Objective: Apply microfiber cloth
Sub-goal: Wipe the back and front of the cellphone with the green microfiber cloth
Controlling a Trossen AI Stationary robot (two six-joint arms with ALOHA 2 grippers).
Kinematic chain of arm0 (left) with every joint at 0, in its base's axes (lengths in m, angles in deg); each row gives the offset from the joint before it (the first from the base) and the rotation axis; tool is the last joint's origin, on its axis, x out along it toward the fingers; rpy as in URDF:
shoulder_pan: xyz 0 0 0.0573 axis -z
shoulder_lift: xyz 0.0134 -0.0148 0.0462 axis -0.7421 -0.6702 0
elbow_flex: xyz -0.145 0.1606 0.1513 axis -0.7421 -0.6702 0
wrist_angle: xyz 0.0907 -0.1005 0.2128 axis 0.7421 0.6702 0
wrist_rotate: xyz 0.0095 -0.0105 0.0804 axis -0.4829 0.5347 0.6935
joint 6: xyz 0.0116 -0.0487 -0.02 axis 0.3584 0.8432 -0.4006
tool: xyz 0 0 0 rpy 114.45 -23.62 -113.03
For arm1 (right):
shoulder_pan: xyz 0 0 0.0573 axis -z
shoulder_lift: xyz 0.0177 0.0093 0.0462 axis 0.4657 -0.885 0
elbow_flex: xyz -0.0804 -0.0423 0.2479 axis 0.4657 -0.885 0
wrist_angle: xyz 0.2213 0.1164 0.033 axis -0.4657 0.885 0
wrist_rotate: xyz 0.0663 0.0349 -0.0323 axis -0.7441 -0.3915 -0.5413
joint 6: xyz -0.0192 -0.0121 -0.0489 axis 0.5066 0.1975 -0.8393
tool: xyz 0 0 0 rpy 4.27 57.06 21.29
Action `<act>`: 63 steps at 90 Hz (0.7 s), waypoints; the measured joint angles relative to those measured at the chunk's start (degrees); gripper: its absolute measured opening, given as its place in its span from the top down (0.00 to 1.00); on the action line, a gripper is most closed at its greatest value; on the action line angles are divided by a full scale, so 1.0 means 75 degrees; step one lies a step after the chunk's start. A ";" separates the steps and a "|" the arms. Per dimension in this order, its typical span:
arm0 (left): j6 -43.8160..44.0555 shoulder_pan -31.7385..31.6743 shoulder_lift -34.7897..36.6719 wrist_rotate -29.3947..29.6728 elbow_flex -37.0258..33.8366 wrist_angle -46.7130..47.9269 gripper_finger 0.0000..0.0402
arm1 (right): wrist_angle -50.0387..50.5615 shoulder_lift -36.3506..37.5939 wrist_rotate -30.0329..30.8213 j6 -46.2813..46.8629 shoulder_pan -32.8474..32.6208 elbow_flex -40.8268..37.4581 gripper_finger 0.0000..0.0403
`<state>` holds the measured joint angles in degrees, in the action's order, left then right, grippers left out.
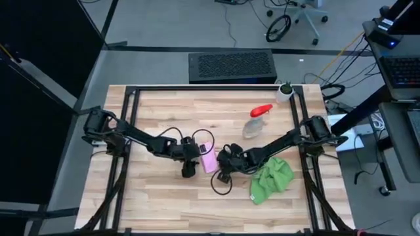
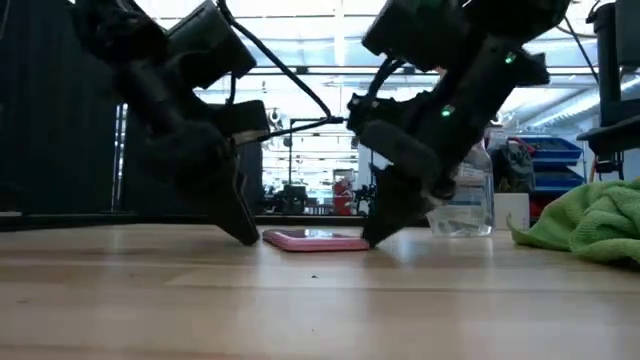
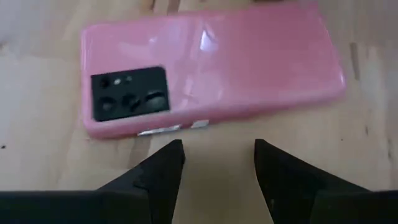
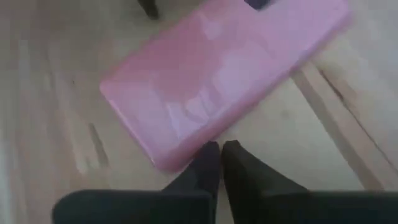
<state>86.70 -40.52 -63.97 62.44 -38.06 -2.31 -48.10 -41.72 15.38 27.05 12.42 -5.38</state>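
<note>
The green microfiber cloth point(image 1: 270, 178) point(image 2: 590, 225) lies crumpled on the table at the near right, and no gripper touches it. A pink phone point(image 1: 209, 158) point(image 3: 211, 62) lies flat at the table's middle, back up, with its black camera block showing. My left gripper point(image 1: 189, 168) point(image 3: 217, 155) stands open just left of the phone, fingers pointing down and short of its long edge. My right gripper point(image 1: 224, 162) point(image 4: 216, 149) is shut at the phone's right side. My right gripper sets its shut fingertips point(image 4: 208, 155) against the phone's long edge point(image 4: 186, 152) near one corner. The fingers slant down from the table's right side. The phone lies flat on the table point(image 2: 315, 240).
A clear spray bottle point(image 1: 256, 121) point(image 2: 465, 205) with a red nozzle stands behind the right arm. A small potted plant point(image 1: 285, 90) sits at the far right corner. A black cable loop point(image 1: 220, 184) lies near the right gripper. Bare wood stretches along the near edge.
</note>
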 joint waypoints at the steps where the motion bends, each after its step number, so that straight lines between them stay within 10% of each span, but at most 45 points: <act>1: 0.0002 -0.0006 0.0000 0.0006 0.0000 -0.0006 0.54 | -0.0035 -0.0011 -0.0003 -0.0001 0.0000 0.0000 1.00; 25: -0.0047 -0.0063 0.0042 0.0040 -0.0003 0.0040 0.54 | -0.0306 0.0077 -0.0210 0.0225 -0.0003 -0.0020 0.92; 63: -0.0045 -0.0066 0.0041 0.0034 -0.0003 0.0089 0.54 | 0.1180 0.1255 -0.0195 0.0752 0.0152 -0.0009 0.47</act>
<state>86.37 -41.02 -63.67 62.70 -38.08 -1.65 -39.25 -32.31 13.92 32.69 13.56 -5.45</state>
